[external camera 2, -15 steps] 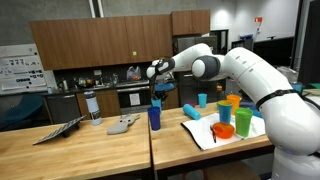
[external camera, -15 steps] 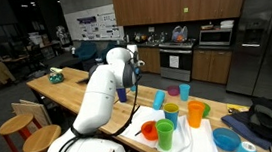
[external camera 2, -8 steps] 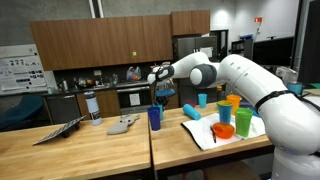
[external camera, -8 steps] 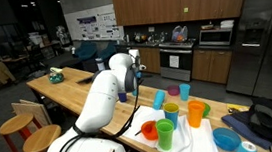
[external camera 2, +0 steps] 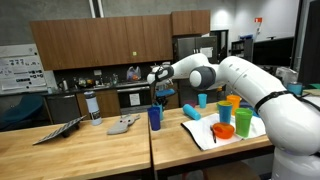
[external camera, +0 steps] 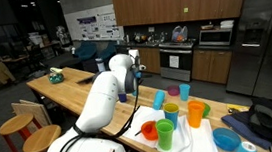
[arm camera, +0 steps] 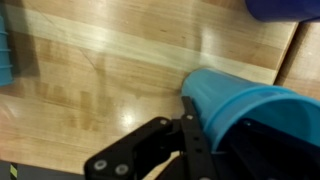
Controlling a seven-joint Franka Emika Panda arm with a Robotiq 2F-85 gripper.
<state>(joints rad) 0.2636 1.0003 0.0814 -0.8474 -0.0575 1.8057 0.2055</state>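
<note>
The claw [external camera 2: 155,97] is clamped together on the rim of a blue cup [external camera 2: 154,118]. The cup is upright at the table [external camera 2: 90,150], left of most of the other cups [external camera 2: 222,128].

Smooth, probably plastic blue cup [arm camera: 250,115]; faintly glossy wooden table [arm camera: 120,70]

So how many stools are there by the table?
2. In an exterior view, one stool stands beside the wooden table; the other stool is next to it, nearer the camera. Others may be hidden.
</note>
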